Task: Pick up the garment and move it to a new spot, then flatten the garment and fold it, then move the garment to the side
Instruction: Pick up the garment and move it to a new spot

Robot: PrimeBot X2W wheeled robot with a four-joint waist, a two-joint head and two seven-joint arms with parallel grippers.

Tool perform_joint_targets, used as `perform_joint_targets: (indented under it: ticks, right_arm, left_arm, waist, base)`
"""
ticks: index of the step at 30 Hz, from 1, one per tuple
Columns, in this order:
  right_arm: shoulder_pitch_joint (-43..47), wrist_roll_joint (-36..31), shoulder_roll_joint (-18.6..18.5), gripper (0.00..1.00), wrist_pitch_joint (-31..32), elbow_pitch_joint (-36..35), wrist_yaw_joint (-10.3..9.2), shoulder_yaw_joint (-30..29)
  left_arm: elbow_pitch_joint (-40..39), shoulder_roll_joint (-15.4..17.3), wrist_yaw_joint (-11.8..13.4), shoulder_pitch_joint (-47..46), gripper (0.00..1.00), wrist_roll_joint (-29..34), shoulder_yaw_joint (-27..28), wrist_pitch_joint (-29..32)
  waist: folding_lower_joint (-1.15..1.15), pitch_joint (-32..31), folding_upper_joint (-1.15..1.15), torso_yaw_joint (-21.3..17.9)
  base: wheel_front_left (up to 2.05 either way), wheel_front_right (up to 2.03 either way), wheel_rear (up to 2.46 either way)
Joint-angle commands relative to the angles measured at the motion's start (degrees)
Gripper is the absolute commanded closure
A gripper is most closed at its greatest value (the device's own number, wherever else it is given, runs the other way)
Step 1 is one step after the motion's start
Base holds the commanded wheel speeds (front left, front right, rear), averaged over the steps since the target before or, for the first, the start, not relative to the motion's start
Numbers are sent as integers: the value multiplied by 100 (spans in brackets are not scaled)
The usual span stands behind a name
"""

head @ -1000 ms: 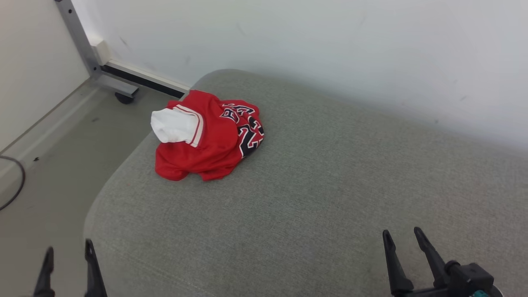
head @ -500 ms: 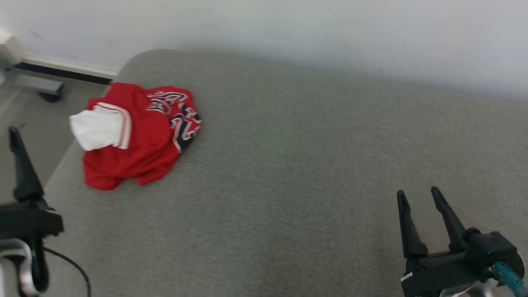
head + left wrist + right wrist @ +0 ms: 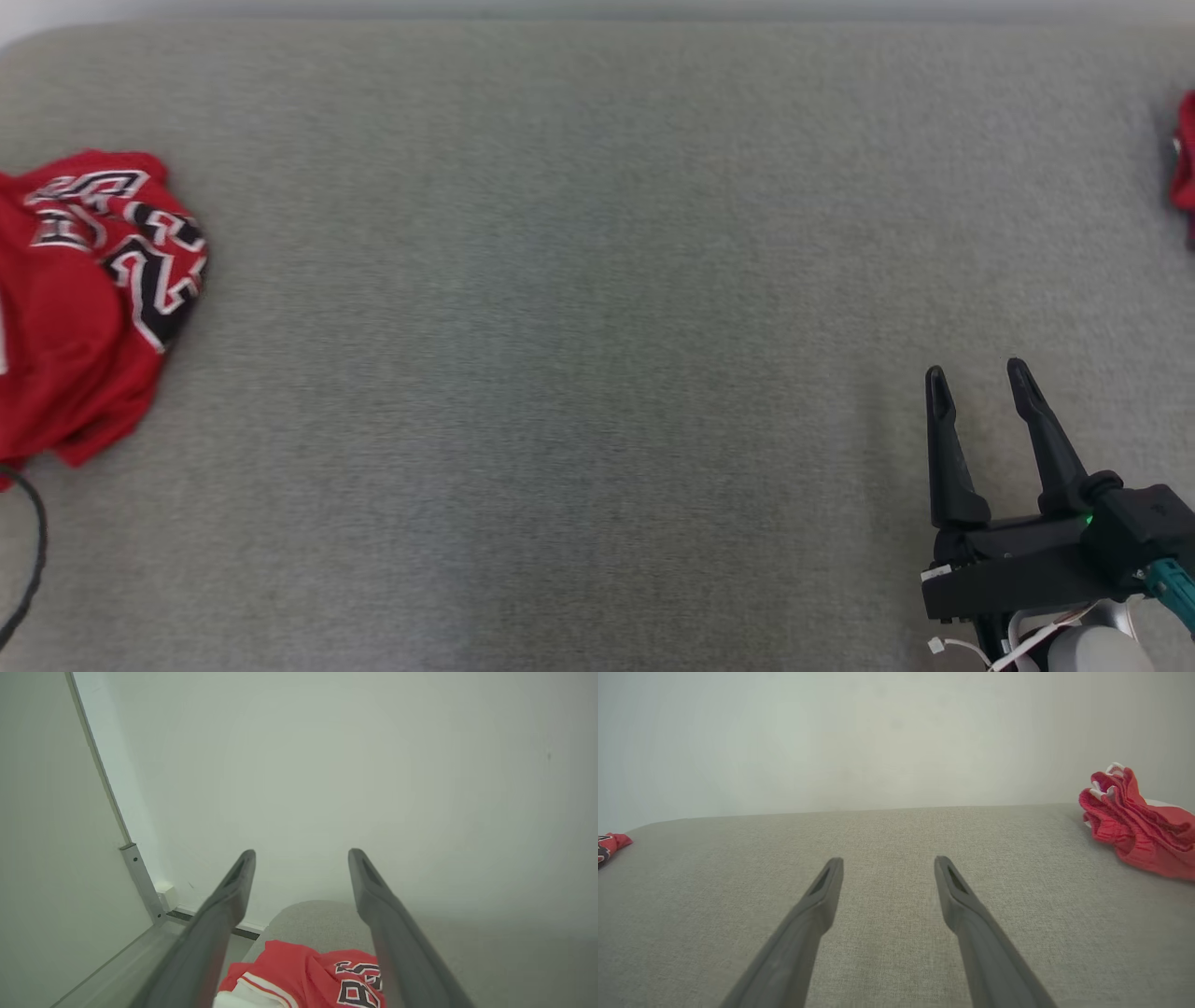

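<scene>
Looking from the head first, the whole picture has slid. The camera turned to the right, so the red shirt [image 3: 84, 299] now sits at the far left edge, on the couch [image 3: 560, 373], partly cut off. The shirt itself did not move; it lies in the same crumpled heap. A bit of another red cloth [image 3: 1184, 177] has come into sight at the far right edge. The right gripper [image 3: 977, 371] is at the lower right over bare couch, well apart from the shirt, with its two fingers spread and nothing between them. Next, the left wrist view: the left gripper [image 3: 302, 854] has its fingers spread too and holds nothing. The shirt [image 3: 308, 975] lies low between them, not touched. Last, the right wrist view: the fingers point over bare couch. The red cloth [image 3: 1139, 821] is a heap off to the right, and just a corner of the shirt [image 3: 609, 844] peeks in at the left. I think the job has hardly begun. The shirt is not picked up yet, the left gripper looks best placed to grab it, and the bare middle of the couch looks like a good new spot.
</scene>
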Motion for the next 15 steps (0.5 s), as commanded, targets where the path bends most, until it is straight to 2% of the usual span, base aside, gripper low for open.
perform_joint_targets:
  ticks: [1,8,15]
  right_arm:
    - [-81,-60,16,0,-35,-8,-15,-8]
    - [-149,-79,-65,0,-21,-87,-15,-57]
    - [-166,-144,-64,0,56,-178,-15,-57]
  left_arm:
    - [155,88,-13,-106,0,-19,13,35]
    - [1176,369,-114,-493,0,-53,-114,418]
    - [2153,473,-210,-725,0,-184,-238,753]
  waist:
    - [-2,647,-1,-654]
    - [-2,773,-1,-710]
    - [-2,811,-1,-681]
  base:
    - [0,0,0]
    - [0,0,0]
    - [0,0,0]
